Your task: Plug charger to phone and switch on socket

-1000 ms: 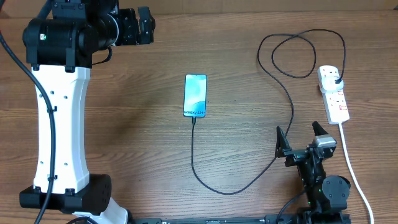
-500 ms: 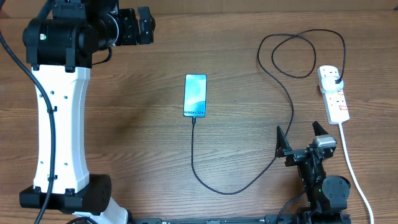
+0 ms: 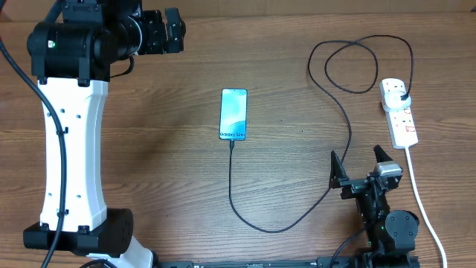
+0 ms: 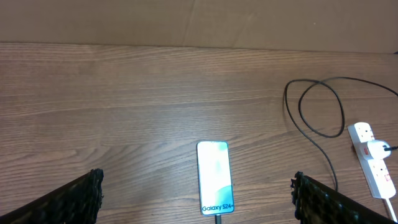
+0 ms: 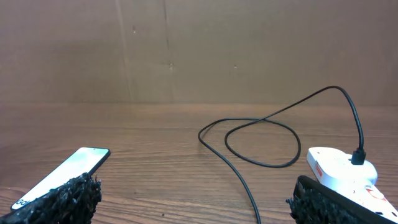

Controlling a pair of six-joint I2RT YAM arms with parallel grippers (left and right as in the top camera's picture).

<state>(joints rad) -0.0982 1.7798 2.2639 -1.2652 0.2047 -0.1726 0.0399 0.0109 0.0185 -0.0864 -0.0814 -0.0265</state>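
Sizing up the socket switch: both pincers apart and empty

Right gripper [image 3: 358, 161] hangs low at the near-right of the table [image 3: 149, 149], jaws wide apart, nothing between them. Left gripper [image 3: 178, 31] is up at far left, jaws also spread, empty.

Socket [image 3: 399, 113] lies flat at far right, just far and right of the right gripper. Its long axis runs near-to-far, tilted slightly so the near end leans right. Right arm is clearly nearer; left arm is well apart, across the table.

White plug [image 3: 402, 95] sits in the far outlet, and the white cord [image 3: 418, 195] leaves the near end. Red switch marks [image 3: 406, 114] show on top, too small to tell on or off.

Phone [image 3: 233, 114] lies centre, screen up, long axis near-to-far, "Galaxy S24" end pointing near. Charger [image 3: 230, 175] tip meets that near end and looks plugged in.

Judgement: phone step done, switch press left. The right gripper would go far-right and come down on the strip.
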